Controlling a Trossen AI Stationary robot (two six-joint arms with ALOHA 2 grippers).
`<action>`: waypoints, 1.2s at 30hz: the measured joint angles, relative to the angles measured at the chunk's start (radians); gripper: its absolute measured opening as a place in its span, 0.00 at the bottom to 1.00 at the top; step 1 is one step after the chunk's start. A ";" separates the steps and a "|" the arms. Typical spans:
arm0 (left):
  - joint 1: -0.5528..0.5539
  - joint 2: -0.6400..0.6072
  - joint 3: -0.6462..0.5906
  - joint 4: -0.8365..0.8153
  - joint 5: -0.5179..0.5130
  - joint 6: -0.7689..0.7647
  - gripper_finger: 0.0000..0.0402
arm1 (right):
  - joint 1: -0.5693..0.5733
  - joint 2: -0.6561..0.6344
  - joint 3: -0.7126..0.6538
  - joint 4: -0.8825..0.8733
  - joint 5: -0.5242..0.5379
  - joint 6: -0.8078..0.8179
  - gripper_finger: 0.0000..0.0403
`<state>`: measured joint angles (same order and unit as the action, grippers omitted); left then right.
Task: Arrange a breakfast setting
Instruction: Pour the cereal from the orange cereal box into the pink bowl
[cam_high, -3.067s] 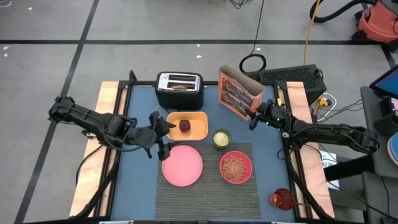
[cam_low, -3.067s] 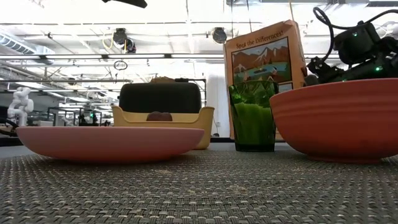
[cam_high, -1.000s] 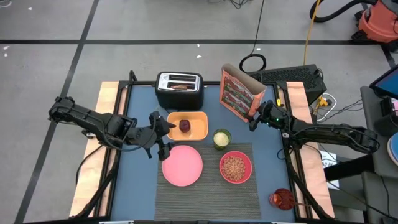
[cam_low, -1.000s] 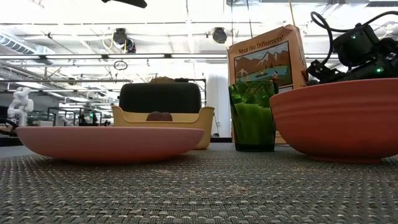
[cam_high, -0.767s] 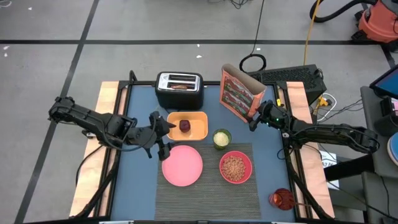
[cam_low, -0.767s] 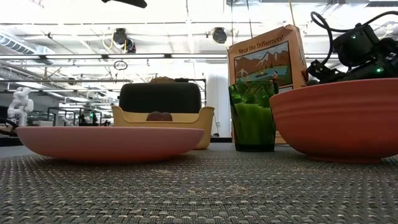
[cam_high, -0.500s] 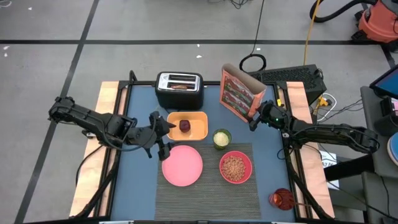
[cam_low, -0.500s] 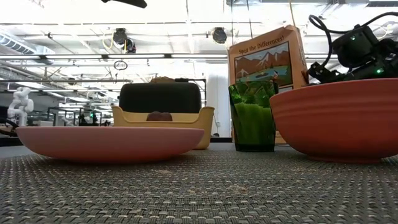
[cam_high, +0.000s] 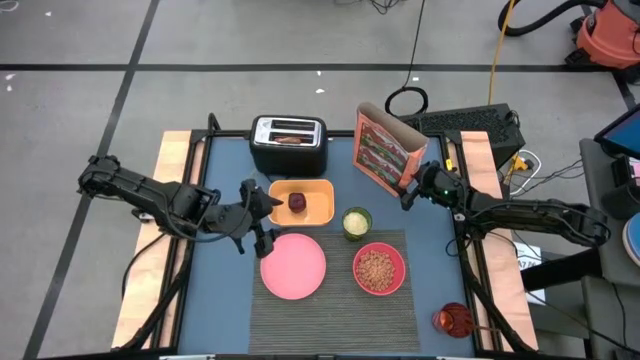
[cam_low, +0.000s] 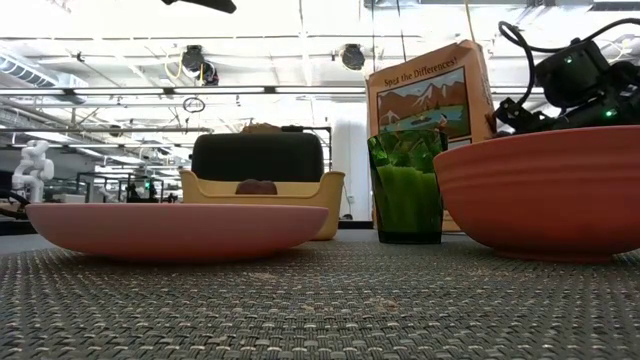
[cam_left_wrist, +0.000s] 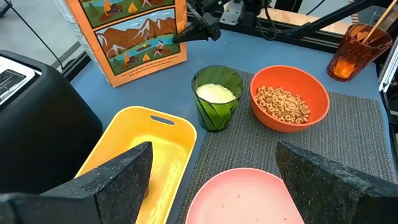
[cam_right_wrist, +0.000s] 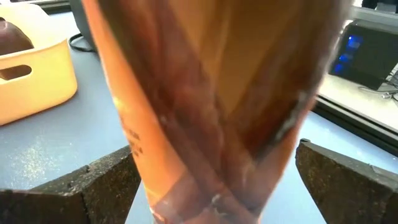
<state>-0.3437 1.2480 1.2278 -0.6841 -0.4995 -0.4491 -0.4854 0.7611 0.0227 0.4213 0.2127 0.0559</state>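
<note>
Left tool (cam_high: 257, 222): fingers wide apart, empty, hanging over the bench between the yellow tray (cam_high: 318, 203) and the pink plate (cam_high: 293, 265), touching neither

Toast (cam_high: 291, 139): in the slots of the black toaster (cam_high: 288, 143) at the back; judged light and crumbly, best pinched gently by its top edge

Dark-red fruit (cam_high: 297, 202): in the yellow tray; judged small, round and likely to roll, so grip across its middle

Pink plate: on the ribbed grey placemat (cam_high: 335, 320), bare; judged stiff, smooth and slippery, take by the rim

Green glass (cam_high: 356, 222): just behind the placemat; breakable

Bowl (cam_high: 379, 268): on the placemat, holding cereal; move level

Cereal box (cam_high: 381, 150): upright at back right; judged light cardboard that crushes and tips easily, best held across its narrow sides, low down

Right tool (cam_high: 407, 190): fingers fully spread at the box's near edge, straddling it in the wrist view, not gripping it
</note>
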 joint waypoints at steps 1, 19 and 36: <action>0.000 0.000 0.000 0.000 0.000 -0.001 0.86 | 0.000 -0.003 0.001 0.000 0.000 0.000 0.99; 0.000 0.000 0.000 0.000 0.000 -0.028 0.86 | 0.001 -0.017 0.081 -0.002 -0.002 -0.037 0.99; 0.000 0.000 0.000 0.000 0.000 -0.049 0.86 | 0.001 -0.140 0.083 -0.007 0.075 -0.096 0.99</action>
<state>-0.3435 1.2480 1.2278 -0.6842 -0.4995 -0.4976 -0.4847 0.6214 0.1059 0.4145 0.2878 -0.0399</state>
